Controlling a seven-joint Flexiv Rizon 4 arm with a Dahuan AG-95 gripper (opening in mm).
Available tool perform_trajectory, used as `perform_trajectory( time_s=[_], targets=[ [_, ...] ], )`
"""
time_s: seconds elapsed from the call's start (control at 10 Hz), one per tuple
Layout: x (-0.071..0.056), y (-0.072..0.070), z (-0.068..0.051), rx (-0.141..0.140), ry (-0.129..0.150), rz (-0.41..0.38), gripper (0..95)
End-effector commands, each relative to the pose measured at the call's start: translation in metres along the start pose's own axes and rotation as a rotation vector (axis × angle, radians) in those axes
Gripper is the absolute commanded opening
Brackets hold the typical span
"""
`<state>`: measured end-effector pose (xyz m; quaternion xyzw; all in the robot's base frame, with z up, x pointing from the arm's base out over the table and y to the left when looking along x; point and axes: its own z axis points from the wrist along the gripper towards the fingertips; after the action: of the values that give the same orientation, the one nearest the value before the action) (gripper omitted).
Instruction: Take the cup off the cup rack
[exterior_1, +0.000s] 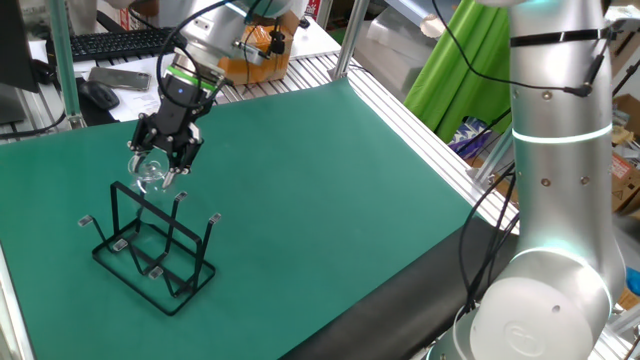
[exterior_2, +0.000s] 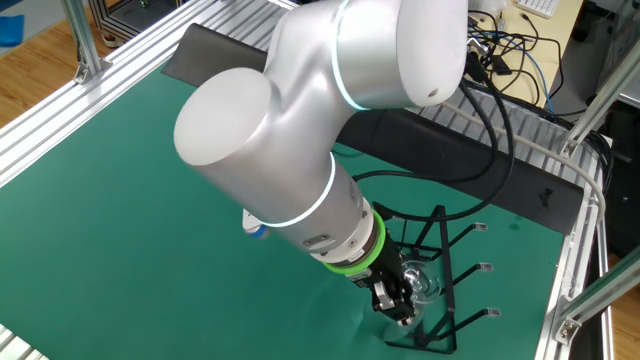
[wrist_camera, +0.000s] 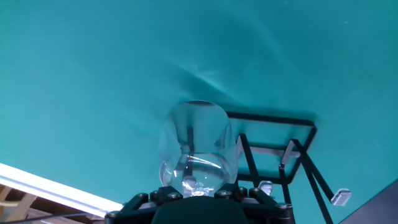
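Note:
The cup (exterior_1: 150, 175) is a clear stemmed glass held in my gripper (exterior_1: 163, 160), just above the far end of the black wire cup rack (exterior_1: 155, 250). In the hand view the cup's bowl (wrist_camera: 196, 146) points away from the camera, its stem end between the fingers at the bottom edge, and the rack (wrist_camera: 280, 158) lies to the right below it. In the other fixed view the gripper (exterior_2: 398, 295) holds the cup (exterior_2: 422, 282) beside the rack (exterior_2: 450, 290). The gripper is shut on the cup. Whether the cup still touches a prong cannot be told.
The green mat (exterior_1: 300, 180) covers the table. A keyboard (exterior_1: 115, 42) and clutter lie beyond the far edge. The arm's silver base (exterior_1: 555, 200) stands at the right. Aluminium rails (exterior_1: 420, 130) border the mat.

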<state>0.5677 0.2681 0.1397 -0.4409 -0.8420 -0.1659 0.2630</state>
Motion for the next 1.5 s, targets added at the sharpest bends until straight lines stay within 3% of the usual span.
perform_trajectory(
  time_s=[0.1, 0.3, 0.4, 0.5, 1.5],
  targets=[
    [0.0011, 0.0001, 0.002, 0.001, -0.001, 0.003, 0.0],
    [0.001, 0.0002, 0.0019, -0.011, 0.038, 0.006, 0.0],
    [0.001, 0.0002, 0.002, -0.02, 0.077, 0.016, 0.0],
    [0.0014, 0.0003, 0.002, -0.025, 0.087, 0.021, 0.0],
    [0.0019, 0.0003, 0.0021, -0.024, 0.089, 0.02, 0.0]
  ],
)
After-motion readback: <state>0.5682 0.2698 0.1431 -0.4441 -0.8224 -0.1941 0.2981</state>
